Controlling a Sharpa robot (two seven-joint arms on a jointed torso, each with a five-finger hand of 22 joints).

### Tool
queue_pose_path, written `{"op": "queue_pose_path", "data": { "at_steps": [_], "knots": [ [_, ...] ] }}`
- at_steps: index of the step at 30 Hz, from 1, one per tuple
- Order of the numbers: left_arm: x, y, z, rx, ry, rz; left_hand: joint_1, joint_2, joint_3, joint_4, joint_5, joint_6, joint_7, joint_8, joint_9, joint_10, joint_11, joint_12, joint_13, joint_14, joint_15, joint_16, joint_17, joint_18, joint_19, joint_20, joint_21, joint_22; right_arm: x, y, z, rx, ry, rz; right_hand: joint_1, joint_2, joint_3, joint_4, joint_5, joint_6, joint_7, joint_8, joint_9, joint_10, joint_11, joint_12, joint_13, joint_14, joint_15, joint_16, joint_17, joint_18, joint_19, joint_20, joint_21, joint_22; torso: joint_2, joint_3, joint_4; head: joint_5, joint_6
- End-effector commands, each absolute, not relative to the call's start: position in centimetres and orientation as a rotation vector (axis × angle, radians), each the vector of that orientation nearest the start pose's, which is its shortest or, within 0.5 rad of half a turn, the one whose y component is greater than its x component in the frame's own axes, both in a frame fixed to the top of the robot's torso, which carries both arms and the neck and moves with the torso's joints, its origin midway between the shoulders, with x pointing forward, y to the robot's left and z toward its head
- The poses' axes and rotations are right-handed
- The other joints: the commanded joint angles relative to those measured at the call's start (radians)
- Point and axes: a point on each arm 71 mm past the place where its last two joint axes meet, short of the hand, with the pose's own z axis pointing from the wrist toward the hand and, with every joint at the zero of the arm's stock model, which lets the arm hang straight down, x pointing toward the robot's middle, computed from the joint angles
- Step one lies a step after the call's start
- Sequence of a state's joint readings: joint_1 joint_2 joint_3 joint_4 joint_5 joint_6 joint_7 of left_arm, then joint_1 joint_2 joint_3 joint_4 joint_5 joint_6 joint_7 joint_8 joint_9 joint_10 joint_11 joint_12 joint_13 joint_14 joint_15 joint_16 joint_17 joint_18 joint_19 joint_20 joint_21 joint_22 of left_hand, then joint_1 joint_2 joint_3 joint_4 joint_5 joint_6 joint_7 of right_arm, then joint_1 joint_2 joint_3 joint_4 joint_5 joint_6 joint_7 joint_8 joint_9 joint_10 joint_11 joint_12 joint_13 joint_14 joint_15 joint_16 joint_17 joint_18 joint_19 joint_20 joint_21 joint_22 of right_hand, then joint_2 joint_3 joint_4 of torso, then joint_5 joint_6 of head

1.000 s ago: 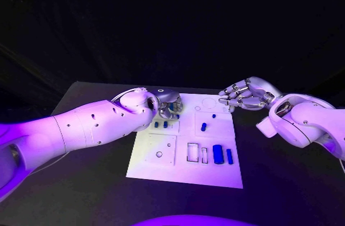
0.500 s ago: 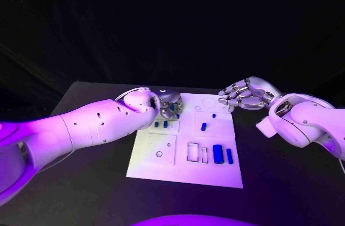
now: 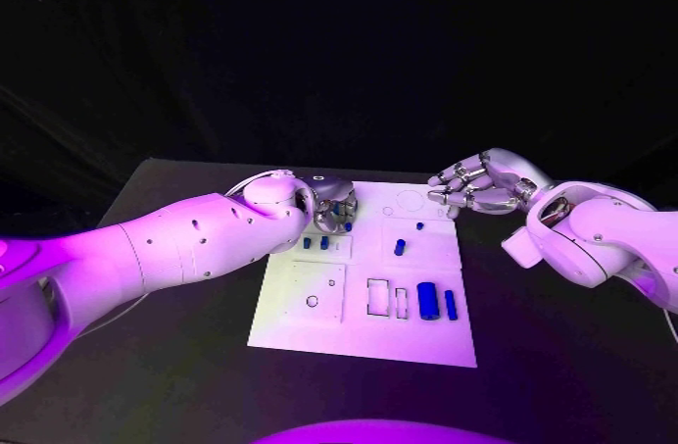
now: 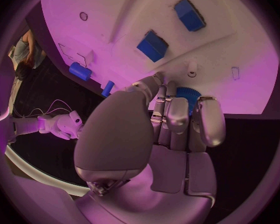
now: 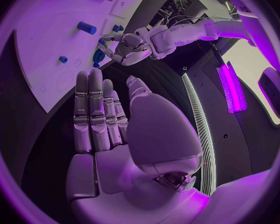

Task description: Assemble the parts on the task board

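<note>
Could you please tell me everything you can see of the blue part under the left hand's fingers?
The ribbed blue part looks like plastic, rounded, with fine ridges on its side. It sits at the far-left corner of the task board. The left hand has its fingertips against it, hiding most of it; whether it is lifted cannot be told.

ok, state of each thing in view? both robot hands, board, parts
left robot hand: at the board's far-left corner, fingers closed on a blue part
right robot hand: holds nothing, fingers apart, off the board's far-right corner
task board: flat on the table
two blue bars: lying flat side by side near the board's right edge
</note>
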State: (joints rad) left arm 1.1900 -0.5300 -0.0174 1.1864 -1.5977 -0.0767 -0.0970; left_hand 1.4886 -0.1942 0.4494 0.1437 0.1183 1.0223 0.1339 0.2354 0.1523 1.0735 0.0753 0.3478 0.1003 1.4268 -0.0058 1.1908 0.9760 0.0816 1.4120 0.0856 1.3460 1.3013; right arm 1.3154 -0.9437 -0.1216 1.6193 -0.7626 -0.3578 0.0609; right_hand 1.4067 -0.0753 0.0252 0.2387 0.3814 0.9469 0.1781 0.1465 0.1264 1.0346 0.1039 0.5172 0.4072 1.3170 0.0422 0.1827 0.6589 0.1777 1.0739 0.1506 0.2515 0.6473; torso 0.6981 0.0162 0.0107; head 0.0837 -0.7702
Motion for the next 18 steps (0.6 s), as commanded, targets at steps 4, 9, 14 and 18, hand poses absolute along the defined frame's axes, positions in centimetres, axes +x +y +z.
{"op": "queue_pose_path", "data": {
  "at_steps": [4,9,14,18],
  "knots": [
    [53.26,12.58,-21.93,0.385,1.856,-0.552,-0.001,0.011,0.008,-0.003,-0.001,0.009,0.001,-0.007,-0.002,0.012,-0.003,-0.009,-0.002,0.011,0.0,0.006,0.001,-0.015,0.008,-0.001,0.01,0.01,47.61,-22.33,-15.35,0.39,1.691,1.047,0.001,0.004,0.005,0.002,0.007,-0.002,0.0,0.005,0.0,-0.006,-0.003,-0.001,-0.002,0.008,-0.003,-0.006,0.001,0.005,0.008,0.002,-0.005,-0.002,0.0,0.0,-0.0005,0.001,-0.001],
    [53.26,12.57,-21.96,0.383,1.856,-0.555,-0.005,0.009,0.011,-0.006,-0.001,0.007,0.002,-0.012,-0.004,0.018,-0.003,-0.013,-0.002,0.012,-0.001,0.008,-0.001,-0.016,0.011,-0.001,0.015,0.016,47.6,-22.33,-15.35,0.39,1.691,1.047,0.001,0.004,0.005,0.002,0.007,-0.002,0.0,0.005,0.0,-0.006,-0.003,-0.001,-0.002,0.008,-0.003,-0.006,0.001,0.005,0.008,0.002,-0.005,-0.002,0.0,0.0006,0.0004,0.002,-0.001],
    [53.27,12.57,-22.0,0.379,1.857,-0.555,-0.016,0.003,0.022,-0.013,-0.001,-0.009,0.009,-0.033,-0.012,0.022,0.002,-0.03,-0.006,0.012,0.002,0.009,-0.009,-0.016,0.01,0.001,0.017,0.019,47.6,-22.32,-15.35,0.39,1.692,1.047,0.001,0.004,0.005,0.002,0.007,-0.002,0.0,0.005,0.0,-0.005,-0.003,-0.001,-0.003,0.008,-0.003,-0.006,0.002,0.005,0.008,0.002,-0.006,-0.002,-0.001,0.0001,-0.0004,0.002,-0.002],
    [53.24,12.58,-22.01,0.379,1.86,-0.558,-0.017,0.003,0.023,-0.013,-0.001,-0.01,0.01,-0.034,-0.012,0.023,0.002,-0.032,-0.007,0.012,0.003,0.009,-0.01,-0.016,0.009,0.001,0.017,0.018,47.61,-22.33,-15.36,0.39,1.692,1.046,0.001,0.004,0.005,0.002,0.007,-0.002,0.0,0.005,0.0,-0.005,-0.003,-0.001,-0.003,0.008,-0.003,-0.006,0.002,0.005,0.008,0.002,-0.006,-0.002,0.0,0.0003,-0.0002,0.001,-0.003]
  ]
}}
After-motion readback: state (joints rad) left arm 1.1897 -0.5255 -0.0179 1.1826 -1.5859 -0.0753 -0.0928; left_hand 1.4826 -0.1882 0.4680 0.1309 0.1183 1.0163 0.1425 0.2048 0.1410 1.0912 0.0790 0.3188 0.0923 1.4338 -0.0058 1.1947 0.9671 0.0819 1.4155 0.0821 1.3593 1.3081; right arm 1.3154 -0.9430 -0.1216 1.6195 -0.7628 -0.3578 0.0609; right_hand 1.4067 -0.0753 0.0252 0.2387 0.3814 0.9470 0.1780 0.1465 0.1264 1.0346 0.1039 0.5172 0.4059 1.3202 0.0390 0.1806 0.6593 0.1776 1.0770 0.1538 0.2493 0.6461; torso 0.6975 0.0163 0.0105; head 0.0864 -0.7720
